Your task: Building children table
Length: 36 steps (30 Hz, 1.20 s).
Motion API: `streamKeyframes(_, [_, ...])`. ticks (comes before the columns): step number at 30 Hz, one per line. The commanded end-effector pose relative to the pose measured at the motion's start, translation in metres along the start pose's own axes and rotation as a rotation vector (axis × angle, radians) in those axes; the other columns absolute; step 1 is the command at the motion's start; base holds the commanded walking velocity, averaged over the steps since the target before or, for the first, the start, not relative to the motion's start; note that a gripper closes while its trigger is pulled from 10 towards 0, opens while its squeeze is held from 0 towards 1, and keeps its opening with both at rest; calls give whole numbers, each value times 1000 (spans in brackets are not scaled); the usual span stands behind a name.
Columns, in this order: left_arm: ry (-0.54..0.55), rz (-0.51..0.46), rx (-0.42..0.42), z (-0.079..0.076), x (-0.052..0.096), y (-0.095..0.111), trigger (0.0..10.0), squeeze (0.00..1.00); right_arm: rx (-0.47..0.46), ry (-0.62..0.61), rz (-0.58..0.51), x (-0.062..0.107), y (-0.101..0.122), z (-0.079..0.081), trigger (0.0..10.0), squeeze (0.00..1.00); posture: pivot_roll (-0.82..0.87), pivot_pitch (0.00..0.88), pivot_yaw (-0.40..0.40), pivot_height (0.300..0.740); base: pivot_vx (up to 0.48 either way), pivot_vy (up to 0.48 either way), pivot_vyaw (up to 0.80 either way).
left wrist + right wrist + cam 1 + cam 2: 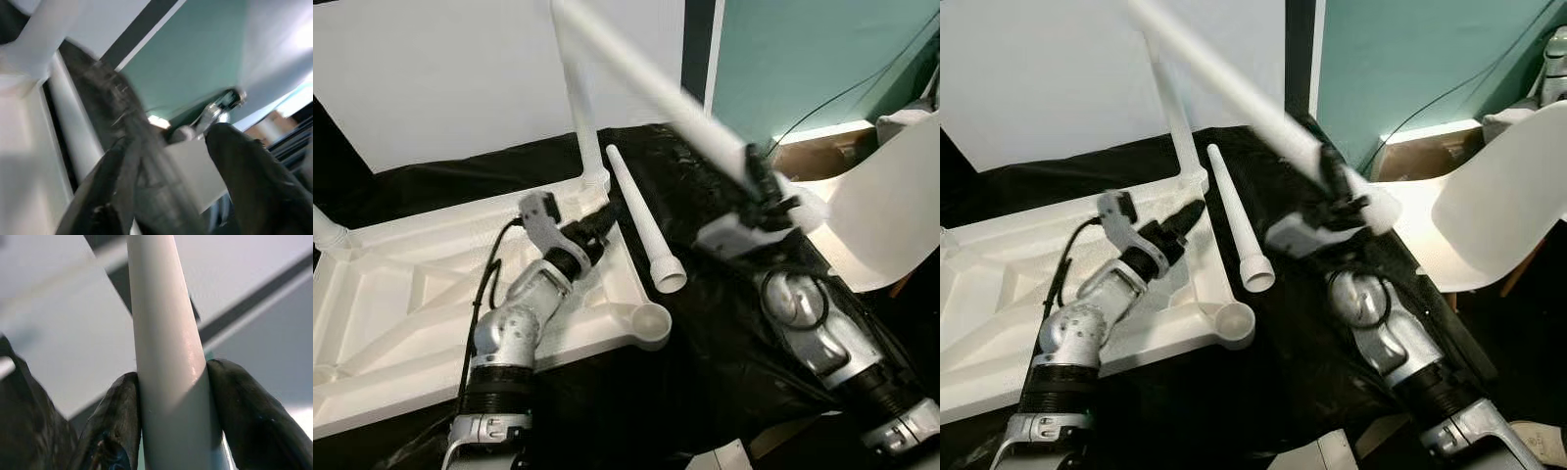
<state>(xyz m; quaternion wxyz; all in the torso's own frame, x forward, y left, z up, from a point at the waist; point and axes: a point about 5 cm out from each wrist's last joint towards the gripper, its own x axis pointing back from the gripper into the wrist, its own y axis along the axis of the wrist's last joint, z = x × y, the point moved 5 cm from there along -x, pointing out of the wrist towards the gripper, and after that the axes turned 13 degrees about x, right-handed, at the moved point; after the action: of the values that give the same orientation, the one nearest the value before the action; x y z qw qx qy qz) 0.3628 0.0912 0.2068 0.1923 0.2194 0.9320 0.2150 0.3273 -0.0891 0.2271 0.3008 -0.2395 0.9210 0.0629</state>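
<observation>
The upturned white children's table [382,304] lies on black sheeting [705,343], one leg [579,108] already standing upright at its far corner. The right tool [759,181] is clamped around a second white table leg [646,83], held in the air beyond the table's near corner socket [651,323], while a third leg [641,220] lies on the sheeting just beside the table's edge. The left tool [597,223] hovers over that edge with its fingers [112,196] parted and nothing between them.

silver jointed arms, black ribbed cuffs, black cables, black-fingered left claw [599,221], right claw [766,188]

Smooth white plastic table leg [166,357]; crinkled glossy black plastic sheet [705,343].
</observation>
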Motion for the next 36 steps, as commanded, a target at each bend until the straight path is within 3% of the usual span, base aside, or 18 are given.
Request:
streamKeyframes(1, [-401, 64, 33, -43, 10, -1, 10000, 988, 12, -48, -35, 0, 5, -8, 10000, 0, -117, 0, 86, 740, 0, 0, 0])
streamKeyframes(6, [-426, 40, 83, -48, 11, 5, 10000, 961, 24, -39, -38, 3, 1, -4, 10000, 0, -112, 0, 82, 740, 0, 0, 0])
streamKeyframes(7, [-438, 9, 122, -50, 12, 13, 10000, 847, 27, -21, -36, 6, -1, 2, 10000, 0, -111, 0, 82, 740, 0, 0, 0])
streamKeyframes(8, [-447, -12, 150, -51, 13, 17, 10000, 533, 30, -10, -34, 8, -2, 6, 10000, 0, -110, 0, 81, 740, 0, 0, 0])
streamKeyframes(9, [-447, -12, 150, -51, 13, 17, 10000, 533, 30, -10, -34, 8, -2, 6, 10000, 0, -110, 0, 81, 740, 0, 0, 0])
streamKeyframes(10, [-465, -39, 169, -53, 14, 24, 10000, 8, 28, 0, -26, 10, -3, 9, 10000, 0, -109, 0, 81, 740, 0, 0, 0])
streamKeyframes(13, [-483, -86, 187, -55, 17, 34, 10000, 0, 18, 18, -25, 13, -3, 14, 10000, 0, -103, 0, 80, 740, 0, 0, 0])
streamKeyframes(27, [-449, -94, 200, -51, 15, 39, 10000, 0, -13, 172, -134, 24, 8, 47, 10000, 0, -96, 0, 76, 740, 0, 0, 0])
streamKeyframes(36, [-430, -98, 189, -49, 11, 41, 10000, 0, -4, 187, -177, 28, 12, 50, 10000, 0, -96, 0, 73, 740, 0, 0, 0])
